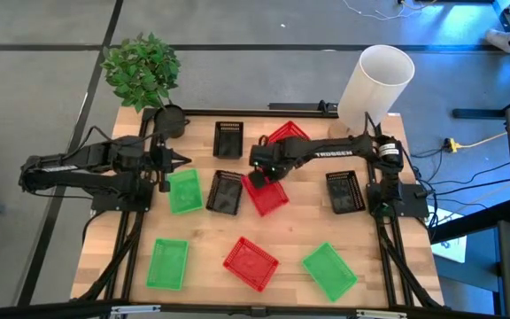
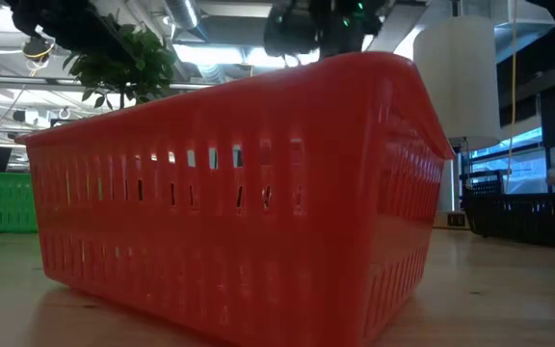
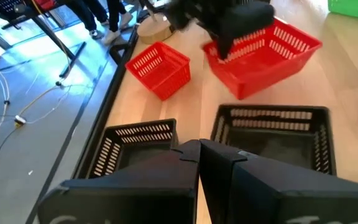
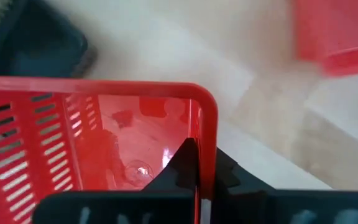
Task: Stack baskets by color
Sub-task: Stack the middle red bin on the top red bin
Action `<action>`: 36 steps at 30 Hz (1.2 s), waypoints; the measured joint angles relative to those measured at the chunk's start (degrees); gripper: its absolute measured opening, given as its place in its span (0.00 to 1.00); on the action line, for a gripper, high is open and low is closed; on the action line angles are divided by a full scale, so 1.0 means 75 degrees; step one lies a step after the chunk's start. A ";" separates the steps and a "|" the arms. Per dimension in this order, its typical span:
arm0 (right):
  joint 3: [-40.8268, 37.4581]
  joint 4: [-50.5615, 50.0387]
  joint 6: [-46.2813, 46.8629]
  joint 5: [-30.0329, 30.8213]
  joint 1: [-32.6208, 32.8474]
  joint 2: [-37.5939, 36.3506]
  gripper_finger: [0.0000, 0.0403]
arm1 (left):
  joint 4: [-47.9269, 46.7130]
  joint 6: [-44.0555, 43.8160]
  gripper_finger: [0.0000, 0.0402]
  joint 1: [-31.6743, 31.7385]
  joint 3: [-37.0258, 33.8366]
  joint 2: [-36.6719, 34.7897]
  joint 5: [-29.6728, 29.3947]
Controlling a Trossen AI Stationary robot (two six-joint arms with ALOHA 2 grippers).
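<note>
The right gripper reaches in from the right to the middle of the table and is clenched on the rim of a red basket; in the right wrist view its fingers pinch the basket's wall, one inside and one outside. Gripping by the rim makes sense, since the thin mesh wall is the only part narrow enough to pinch, and it leaves the basket's bottom free to drop into another.

A second red basket lies just beyond the gripper toward the far edge, and a third red basket sits near the front edge (this one fills the low view). Either could be the stack's base; I cannot tell which is meant.

The left gripper waits at the left, fingers shut and empty, above the table near a green basket. Two other green baskets lie along the near edge. Black baskets sit at the far middle, centre, and right, unstacked. Nothing is nested yet, so the sorting looks barely begun.
</note>
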 joint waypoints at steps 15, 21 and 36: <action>0.1666 -0.1298 0.3624 0.1478 -0.0756 -0.0003 0.00 | -0.0003 0.1691 0.00 0.0000 0.0000 0.0000 -0.0001; 0.1584 -0.1240 0.4640 0.0638 -0.1271 -0.0003 0.00 | -0.0010 0.2339 0.00 0.0000 0.0000 0.0000 0.0000; 0.1584 -0.2398 0.6253 0.0366 -0.2386 -0.0019 0.00 | -0.0122 0.3736 0.00 0.0000 0.0000 -0.0003 -0.0542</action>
